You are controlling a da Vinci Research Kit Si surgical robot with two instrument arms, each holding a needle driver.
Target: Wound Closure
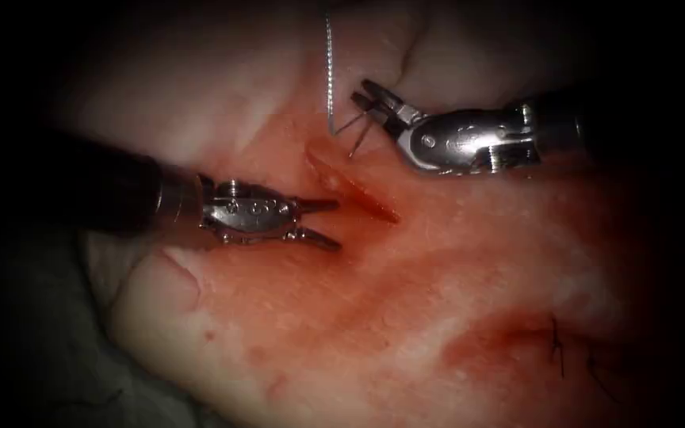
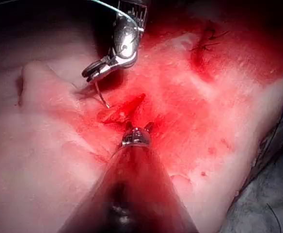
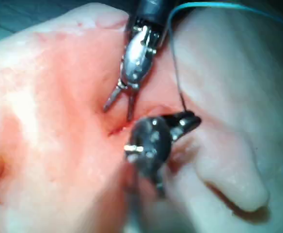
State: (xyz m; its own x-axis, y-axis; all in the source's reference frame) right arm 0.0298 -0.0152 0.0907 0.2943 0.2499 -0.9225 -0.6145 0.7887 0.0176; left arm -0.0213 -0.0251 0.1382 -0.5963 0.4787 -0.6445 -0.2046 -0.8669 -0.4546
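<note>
Holding the needle [image 1: 356, 129] near its thread end, the right claw [image 1: 370, 97] is clamped on it just off the cut's [image 1: 354, 190] twelve-o'clock end; the point hangs free above the tissue [image 1: 279, 301], not in it. Thread [image 1: 329, 71] climbs toward twelve o'clock and is cut off by the frame edge (its far end is unseen). The left claw [image 1: 323, 222] sits at the cut's nine-o'clock side, jaws apart, holding nothing. Old stitches [image 1: 558, 349] at five o'clock are dim and hard to read.
</note>
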